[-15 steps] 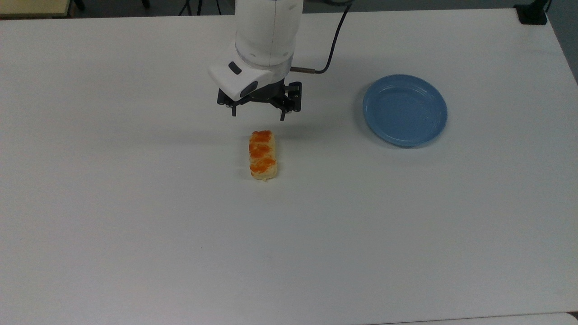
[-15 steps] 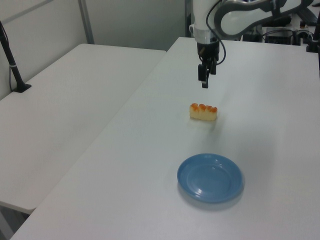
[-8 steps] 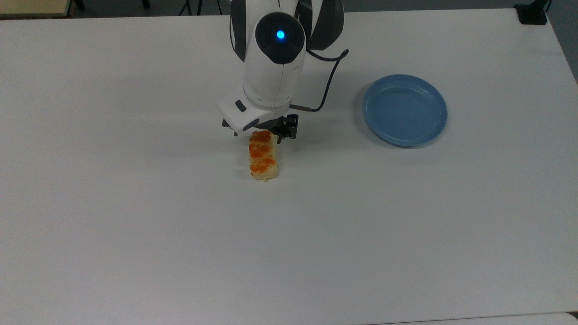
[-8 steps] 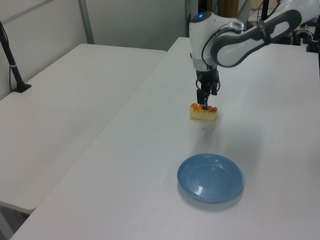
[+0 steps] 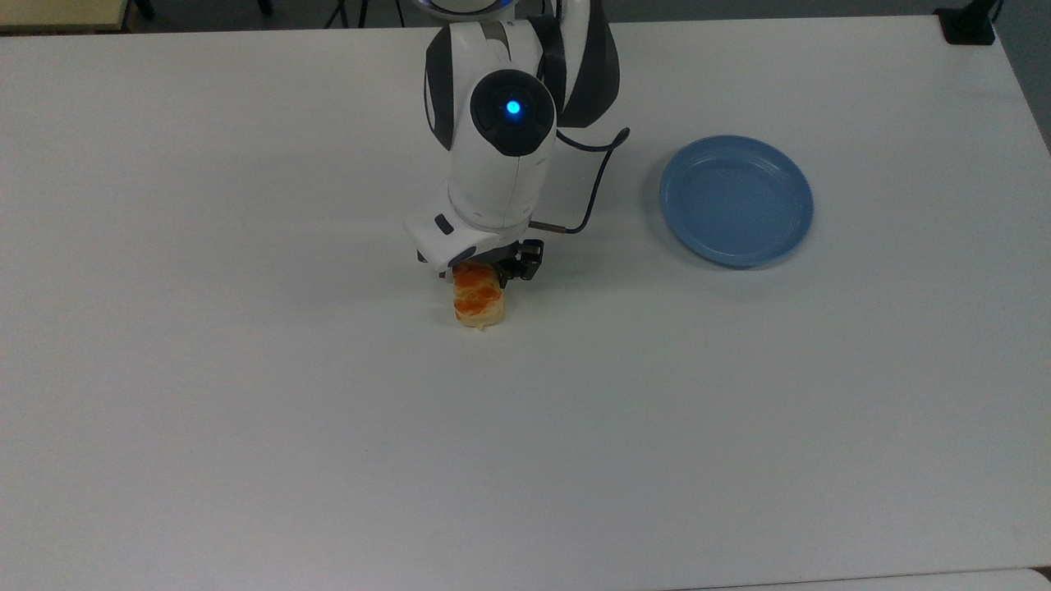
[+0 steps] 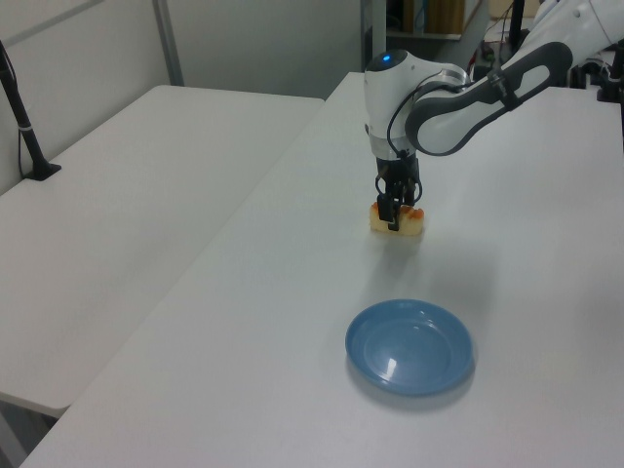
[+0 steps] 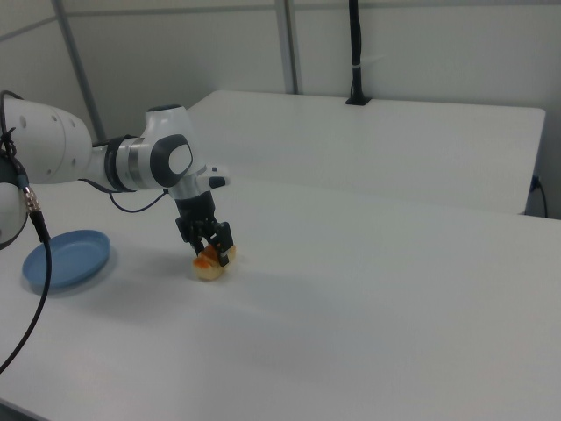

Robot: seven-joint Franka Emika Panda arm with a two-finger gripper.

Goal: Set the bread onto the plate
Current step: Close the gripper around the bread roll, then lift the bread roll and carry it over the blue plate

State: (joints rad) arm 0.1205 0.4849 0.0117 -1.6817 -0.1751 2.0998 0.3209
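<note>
Top view: one bread (image 5: 479, 305) is being shown lying on the white table (image 5: 246, 410), its far end being covered by the gripper (image 5: 480, 275), which is being held low over the loaf so that the fingers can be brought down along its long sides. One plate (image 5: 736, 200) is being shown well apart, toward the top view's right, left bare to receive the loaf. One cable (image 5: 593, 193) is being looped from the wrist.

Left view: the single arm (image 6: 458, 93) is being reached down from above; one dark finger (image 6: 394, 211) is being seen against the near long side of the bread (image 6: 398, 222), so the fingers are being judged as set apart astride the loaf, whether pressing it cannot be told. The plate (image 6: 410, 346) is being seen nearer the camera, empty.

Right view: the gripper (image 7: 213, 242) is being held over the bread (image 7: 209, 265), two fingers being seen spread across it. The plate (image 7: 66, 259) is being seen toward the right view's left. A grasp is being judged as the step in hand.
</note>
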